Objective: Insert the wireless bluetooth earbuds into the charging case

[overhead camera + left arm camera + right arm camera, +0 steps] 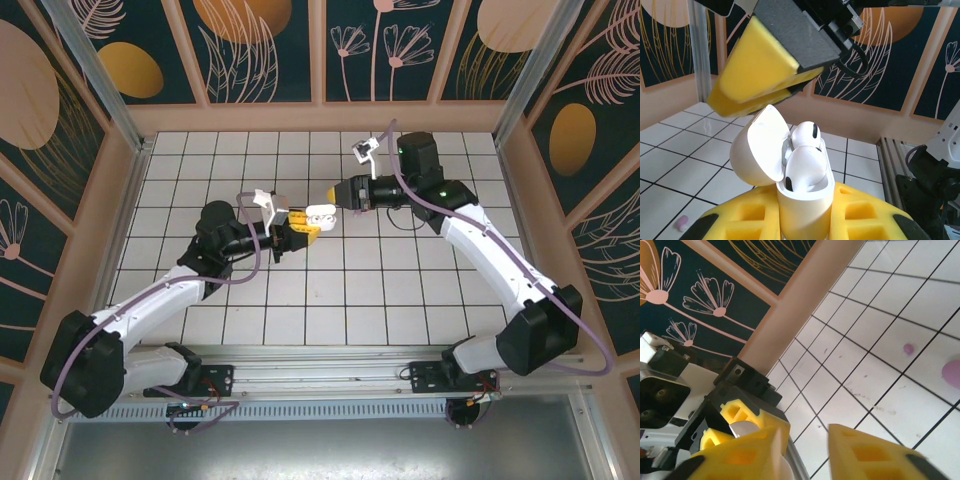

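My left gripper (297, 231) is shut on the white charging case (320, 212) and holds it upright above the tiles. In the left wrist view the case (801, 212) sits between the yellow pads (747, 220) with its lid (757, 150) swung open to the left. Two white earbuds (807, 167) (807, 134) rest in its wells. My right gripper (333, 194) hovers just over the case, and its yellow fingers (752, 70) show above the lid. In the right wrist view the right gripper (807, 432) is open, with bare floor in the gap. A pale purple blob (908, 348) lies on a tile.
A larger pale purple shape (952, 374) is cut off by the right edge of the right wrist view. The same purple bits lie on the floor to the lower left in the left wrist view. Wooden walls (320, 118) enclose the tiled floor (420, 290).
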Available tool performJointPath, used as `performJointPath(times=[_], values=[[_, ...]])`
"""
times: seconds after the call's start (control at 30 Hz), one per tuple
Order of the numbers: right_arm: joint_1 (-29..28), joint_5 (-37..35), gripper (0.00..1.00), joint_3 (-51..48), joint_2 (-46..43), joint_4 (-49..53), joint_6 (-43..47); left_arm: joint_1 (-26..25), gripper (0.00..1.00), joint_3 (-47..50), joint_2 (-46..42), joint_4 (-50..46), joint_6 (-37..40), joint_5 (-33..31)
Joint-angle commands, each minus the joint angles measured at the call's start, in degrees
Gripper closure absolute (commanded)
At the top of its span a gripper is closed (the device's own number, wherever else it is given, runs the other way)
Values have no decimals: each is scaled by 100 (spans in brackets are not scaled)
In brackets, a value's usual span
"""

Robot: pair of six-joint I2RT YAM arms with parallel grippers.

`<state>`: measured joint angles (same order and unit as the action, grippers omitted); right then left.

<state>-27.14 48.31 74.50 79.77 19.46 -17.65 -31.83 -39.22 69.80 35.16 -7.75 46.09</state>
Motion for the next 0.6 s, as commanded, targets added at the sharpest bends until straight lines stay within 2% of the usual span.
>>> performJointPath(times=[0.0, 0.17, 0.37, 0.57], values=[[21, 504, 61, -165, 34, -196, -20, -3, 100, -126, 80, 362, 28, 100], [6, 1073, 60, -369, 96, -336, -158, -11, 100, -90, 203, 518, -128, 62], [4, 1279, 69, -441, -157, -449, -72, -11, 100, -118, 339, 503, -255, 23], [0, 1437, 73, -538, -589, -560, 44, -6, 100, -134, 518, 435, -547, -115]])
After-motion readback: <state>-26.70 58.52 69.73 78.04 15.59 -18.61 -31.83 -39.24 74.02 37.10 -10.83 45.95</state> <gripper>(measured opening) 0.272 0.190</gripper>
